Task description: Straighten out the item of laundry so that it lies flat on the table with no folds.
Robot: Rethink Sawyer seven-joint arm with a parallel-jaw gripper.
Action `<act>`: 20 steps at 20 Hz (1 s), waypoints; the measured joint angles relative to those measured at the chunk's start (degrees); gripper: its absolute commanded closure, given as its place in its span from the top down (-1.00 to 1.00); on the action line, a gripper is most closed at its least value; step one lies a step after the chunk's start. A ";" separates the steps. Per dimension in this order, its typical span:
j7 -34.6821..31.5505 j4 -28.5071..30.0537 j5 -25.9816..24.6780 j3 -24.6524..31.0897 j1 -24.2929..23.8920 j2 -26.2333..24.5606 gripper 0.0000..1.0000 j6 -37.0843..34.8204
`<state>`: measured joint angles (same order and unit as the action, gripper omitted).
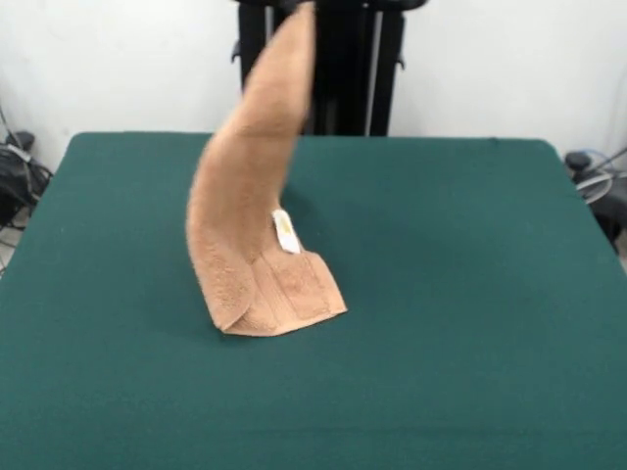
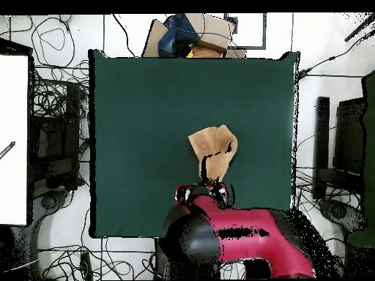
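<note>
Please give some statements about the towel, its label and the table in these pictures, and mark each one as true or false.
1. The towel lies fully flat on the table. False: most of it is lifted, and only its lower end rests on the table.
2. The white label is visible. True.
3. The towel's lower end is folded. True.
4. The towel hangs over the table's edge. False: it sits well inside the green top.
5. A second towel lies on the table. False: there is only one.

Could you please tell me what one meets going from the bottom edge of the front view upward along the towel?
Bare green table → the towel's folded lower end resting on the table → its white label → the lifted towel strip rising to the top edge → black robot pedestal behind.
</note>
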<state>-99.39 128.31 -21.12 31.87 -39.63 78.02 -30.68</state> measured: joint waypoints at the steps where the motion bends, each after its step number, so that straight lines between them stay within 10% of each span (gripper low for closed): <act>1: -3.48 -0.45 0.30 -0.83 2.55 0.58 -1.00 -1.08; 11: -30.49 -12.24 -0.09 -4.66 22.39 -1.47 -1.00 -19.85; 20: -41.84 -25.84 -1.46 -4.69 32.16 -6.83 -1.00 -32.14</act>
<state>-141.23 102.47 -22.58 27.18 -7.47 71.19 -62.83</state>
